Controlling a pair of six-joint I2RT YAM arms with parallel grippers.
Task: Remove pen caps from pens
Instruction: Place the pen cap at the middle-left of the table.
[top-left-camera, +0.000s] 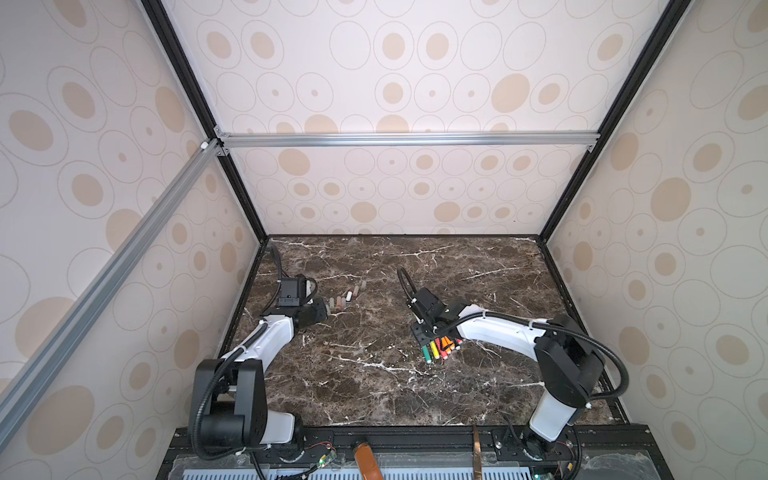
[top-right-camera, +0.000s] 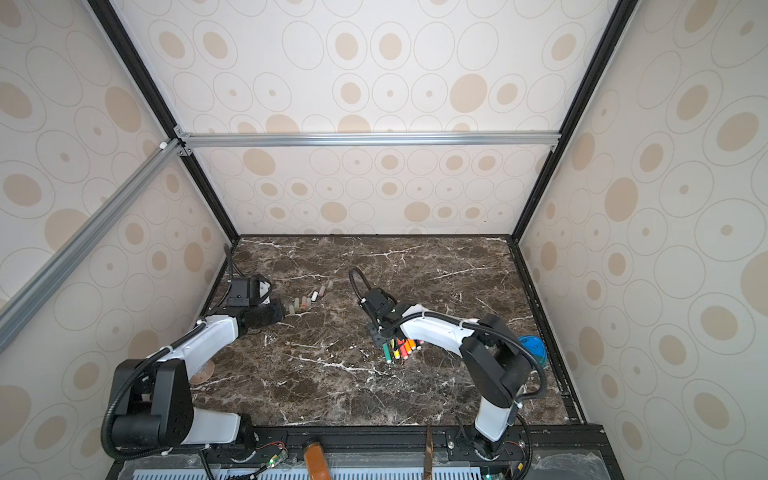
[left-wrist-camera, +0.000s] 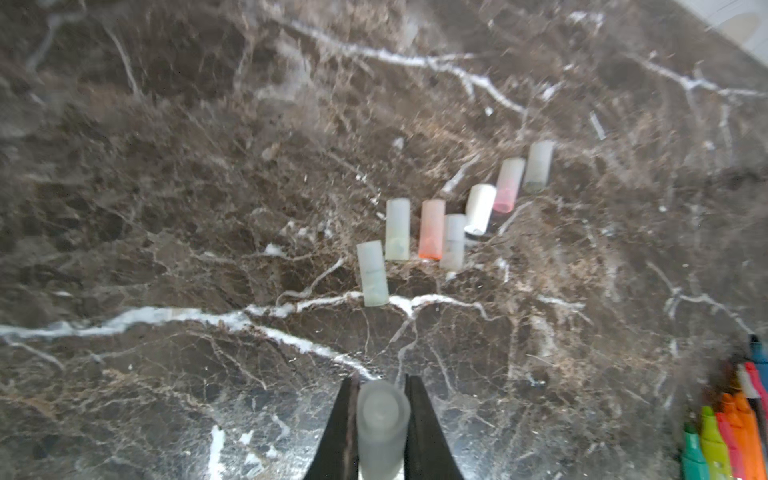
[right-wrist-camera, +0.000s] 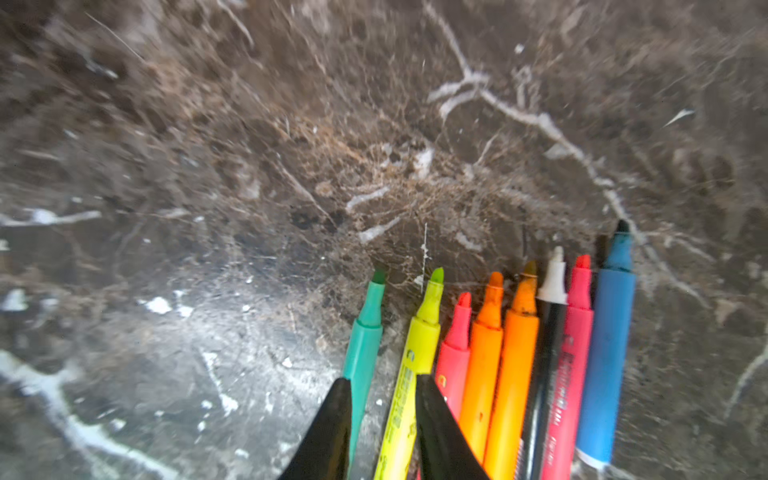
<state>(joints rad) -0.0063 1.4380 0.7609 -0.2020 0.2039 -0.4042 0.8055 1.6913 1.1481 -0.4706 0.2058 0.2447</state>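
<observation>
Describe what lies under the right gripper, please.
Under the right gripper lie the green pen and yellow pen, uncapped, on the table. Its fingers hide part of the green barrel.

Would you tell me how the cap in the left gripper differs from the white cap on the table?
The gripped cap is translucent grey; the white cap is opaque. The gripped cap is clamped in the left gripper, the white cap lies loose on the table. Both are short stubby cylinders.

Lab robot cell: aluminium frame (top-left-camera: 407, 139), patterned panels (top-left-camera: 415, 62), marble tabletop (top-left-camera: 374, 374).
</observation>
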